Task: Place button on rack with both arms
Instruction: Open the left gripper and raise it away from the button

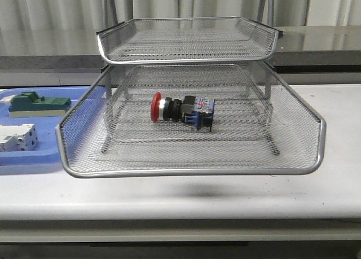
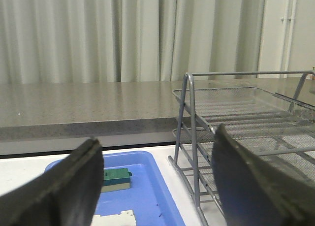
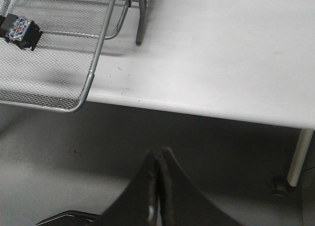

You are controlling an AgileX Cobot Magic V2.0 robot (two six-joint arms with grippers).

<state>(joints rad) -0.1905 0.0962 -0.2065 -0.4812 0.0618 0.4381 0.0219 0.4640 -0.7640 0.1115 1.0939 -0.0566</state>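
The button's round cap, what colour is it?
Red, on the button lying in the rack; clearest in the front view.

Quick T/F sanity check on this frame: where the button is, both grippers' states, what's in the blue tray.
1. The button lies on its side in the rack, in the tray that sticks out towards the camera. True.
2. The left gripper is shut on the button. False: its fingers are spread wide with nothing between them.
3. The right gripper has its fingers together and holds nothing. True.
4. The blue tray holds only the green block. False: a white breaker block sits in it too.
5. The rack's top tray holds a second button. False: the part in view shows nothing.
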